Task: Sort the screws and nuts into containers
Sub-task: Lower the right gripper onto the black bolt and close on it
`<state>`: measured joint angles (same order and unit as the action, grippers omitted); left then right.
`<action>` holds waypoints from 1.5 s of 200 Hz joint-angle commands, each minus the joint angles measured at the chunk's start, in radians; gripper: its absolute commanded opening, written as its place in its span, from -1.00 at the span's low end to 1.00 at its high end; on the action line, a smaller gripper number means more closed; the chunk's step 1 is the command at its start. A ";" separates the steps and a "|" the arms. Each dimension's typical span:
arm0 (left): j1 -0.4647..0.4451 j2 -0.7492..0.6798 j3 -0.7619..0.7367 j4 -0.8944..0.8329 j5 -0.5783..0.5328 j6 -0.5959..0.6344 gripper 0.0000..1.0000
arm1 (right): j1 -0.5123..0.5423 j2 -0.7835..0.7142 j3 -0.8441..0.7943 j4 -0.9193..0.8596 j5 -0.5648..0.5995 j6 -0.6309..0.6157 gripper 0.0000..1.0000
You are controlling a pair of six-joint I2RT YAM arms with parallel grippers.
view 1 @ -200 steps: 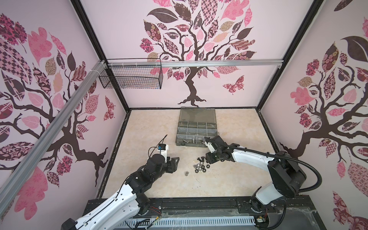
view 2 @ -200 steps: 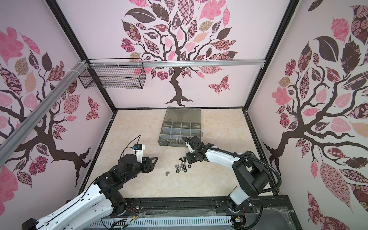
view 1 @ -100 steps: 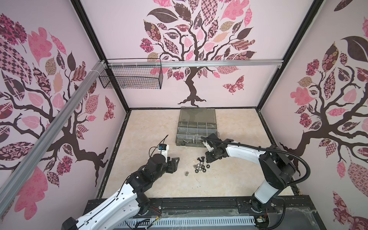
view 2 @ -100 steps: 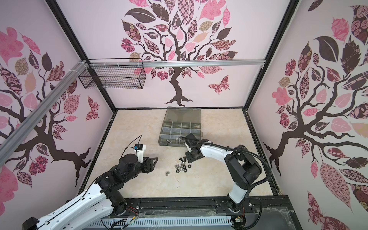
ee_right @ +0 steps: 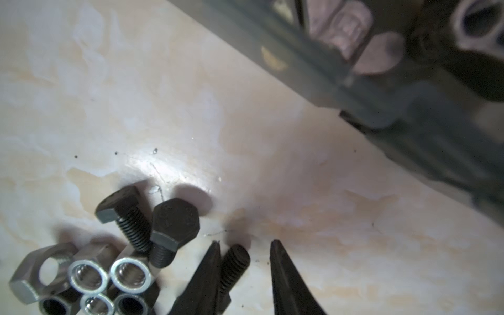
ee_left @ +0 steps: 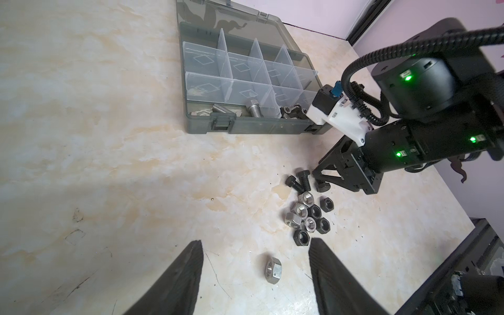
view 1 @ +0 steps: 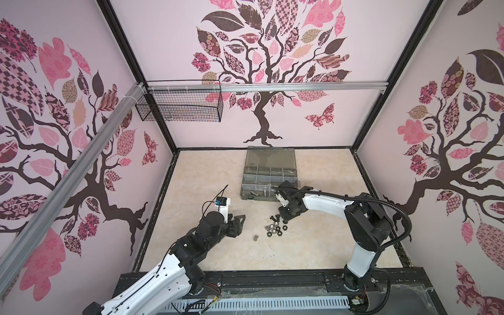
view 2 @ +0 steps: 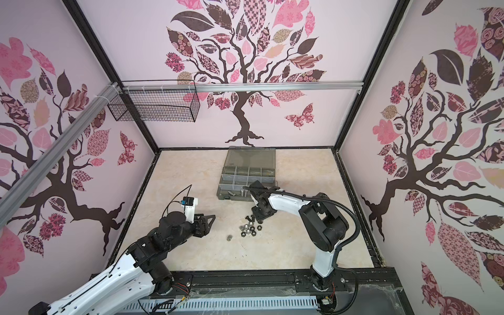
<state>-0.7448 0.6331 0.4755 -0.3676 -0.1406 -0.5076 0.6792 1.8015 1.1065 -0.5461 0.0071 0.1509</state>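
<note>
right claw (ee_right: 246, 242): fingers apart, straddling one black screw (ee_right: 235, 266) — the shank is touching one finger and the other is standing clear; nothing clamped yet.
why this pose: tips are sitting low at the table (ee_right: 354, 218), running along the shank, likely so a squeeze catches the threads alone.
neighbours: two more black screws (ee_right: 174, 221) and the nuts (ee_right: 109, 275) are lying just beside that finger; a nudge looks possible.
left claw (ee_left: 255, 241): fingers wide apart, hanging well above the table, off to the left of a lone silver nut (ee_left: 272, 268), with nothing between them.
containers (ee_left: 245, 71): sitting in the open case (ee_left: 245, 128), near the pile, so each carry is short; silver screws (ee_left: 252, 107) are already lying in the front row.
step: judging it as the pick of the black screw — sorting partway done.
</note>
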 commanded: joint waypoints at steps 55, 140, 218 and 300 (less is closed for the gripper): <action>0.000 -0.038 -0.052 0.032 0.021 0.011 0.30 | 0.030 0.027 0.026 -0.056 0.005 0.024 -0.57; 0.001 -0.041 -0.053 0.038 0.030 0.026 0.30 | 0.030 -0.064 0.028 -0.097 0.070 0.085 -0.12; 0.001 -0.044 -0.067 0.054 0.051 0.032 0.31 | 0.031 -0.103 -0.073 -0.034 -0.015 0.221 -0.23; 0.000 -0.039 -0.069 0.064 0.056 0.036 0.31 | 0.041 -0.077 -0.054 -0.025 -0.030 0.237 -0.37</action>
<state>-0.7448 0.5945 0.4324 -0.3260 -0.0921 -0.4889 0.7124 1.7325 1.0214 -0.5533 -0.0235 0.3752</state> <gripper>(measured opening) 0.655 0.307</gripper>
